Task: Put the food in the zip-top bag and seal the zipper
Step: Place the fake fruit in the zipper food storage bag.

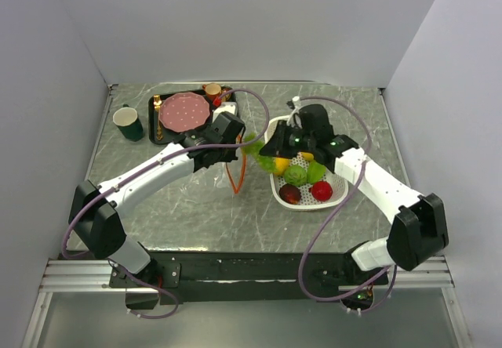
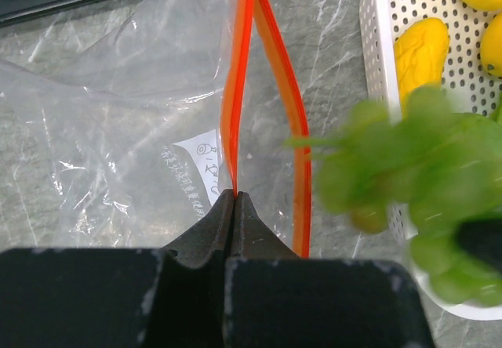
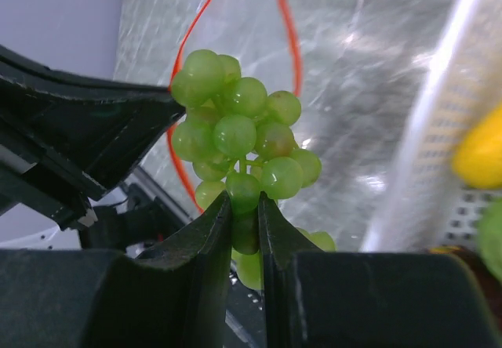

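**Top external view.** The left gripper (image 1: 226, 154) and the right gripper (image 1: 263, 149) meet near the middle of the table (image 1: 180, 199). The zipper (image 1: 235, 177) shows as a narrow orange-red loop hanging from the left gripper. The clear film of the bag is hard to make out from here. A green grape bunch (image 1: 252, 147) sits at the tip of the right gripper, between the two grippers. The white basket (image 1: 274, 183) holds a red piece (image 1: 321, 190), a dark purple piece (image 1: 290, 194), a green piece (image 1: 296, 174) and a yellow piece (image 1: 281, 164). A pink plate (image 1: 185, 110) lies at the far edge, with a green cup (image 1: 129, 122) to its left.

**Left wrist view.** The left gripper (image 2: 234, 199) is closed on one lip of the zipper (image 2: 235, 89) at its near end. The other lip bows away to the right, so the mouth gapes. The zip-top bag (image 2: 118, 128) hangs from the gripper above the table, to the left. The grape bunch (image 2: 400, 160), blurred, is just right of the open mouth and in front of the basket (image 2: 376, 50) wall.

**Right wrist view.** The right gripper (image 3: 245, 207) is narrowed onto the lower grapes of the grape bunch (image 3: 239, 128). The bunch stands above the fingers, in front of the zipper (image 3: 286, 27) loop. The basket (image 3: 439, 128) rim is a blur at the right.
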